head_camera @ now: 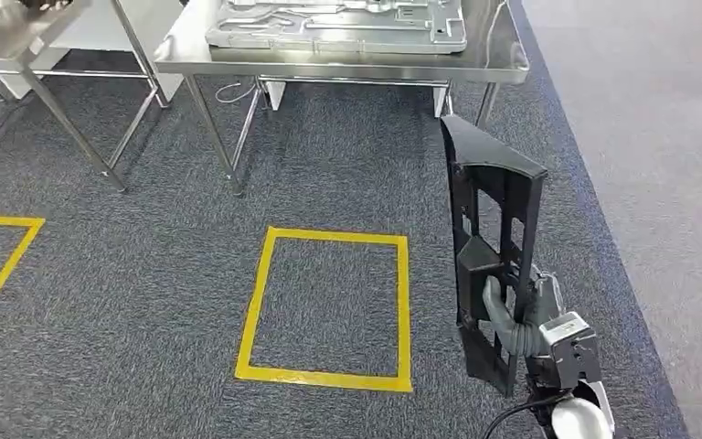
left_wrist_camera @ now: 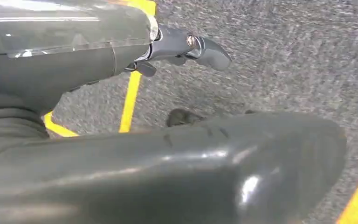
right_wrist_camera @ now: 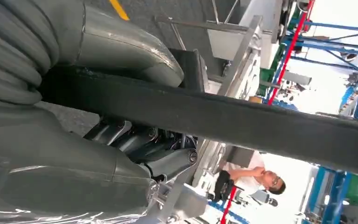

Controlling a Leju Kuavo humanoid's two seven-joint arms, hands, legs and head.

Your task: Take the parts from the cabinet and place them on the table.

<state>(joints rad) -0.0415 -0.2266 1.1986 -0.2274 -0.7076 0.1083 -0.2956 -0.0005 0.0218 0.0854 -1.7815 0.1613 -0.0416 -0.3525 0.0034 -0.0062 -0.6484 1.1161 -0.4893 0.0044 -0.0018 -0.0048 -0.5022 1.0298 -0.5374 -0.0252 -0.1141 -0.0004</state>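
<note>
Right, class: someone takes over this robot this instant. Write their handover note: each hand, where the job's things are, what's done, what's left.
Right hand: grips a black part, held upright above the carpet.
Left hand: holds nothing, fingers apart, hanging over the carpet near the yellow tape.
Table: ahead, past the yellow square; a grey tray lies on it.
Done: one part is picked up and carried.
Left: get to the table and set the part down. The cabinet is out of sight, so I can't tell if more parts wait.
</note>
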